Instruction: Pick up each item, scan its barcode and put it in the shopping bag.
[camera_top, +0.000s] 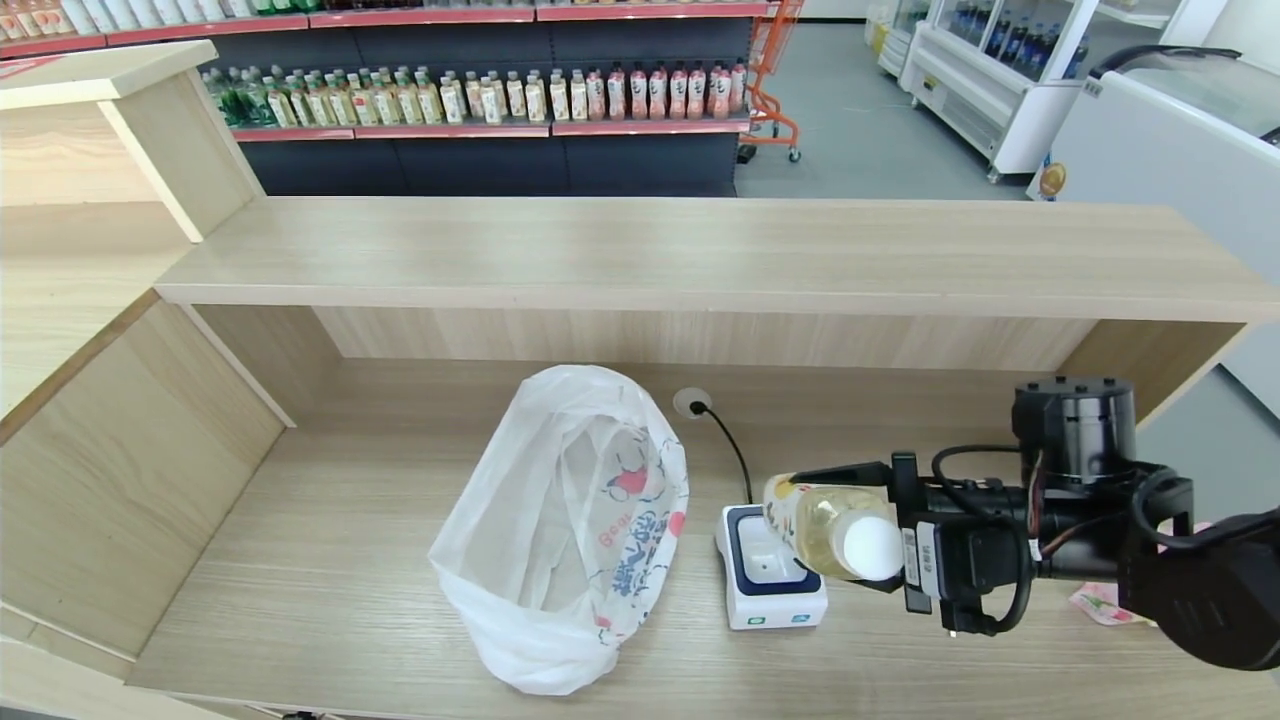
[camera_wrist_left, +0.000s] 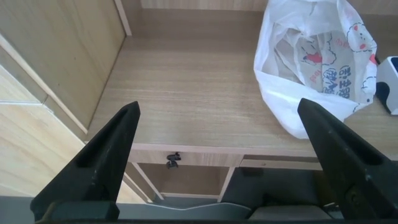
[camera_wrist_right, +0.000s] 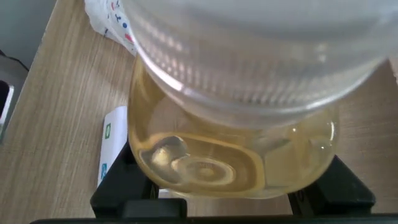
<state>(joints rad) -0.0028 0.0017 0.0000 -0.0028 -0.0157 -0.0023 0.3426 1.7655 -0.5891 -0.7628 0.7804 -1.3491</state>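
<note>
"Head view: where's the bottle (camera_top: 822, 525)?"
"Clamped sideways in the right pincer (camera_top: 842, 530), above the scanner (camera_top: 770, 590), right of the bag (camera_top: 570, 520)."
"Anything around?"
"Scanner's cable (camera_top: 735, 455) runs a short way back. A pink packet (camera_top: 1095, 603) lies half-hidden under the arm. The left pincer (camera_wrist_left: 219, 107) gapes over the counter's (camera_wrist_left: 186, 81) near edge."

Print on the shopping bag (camera_top: 560, 530) is unreadable
</note>
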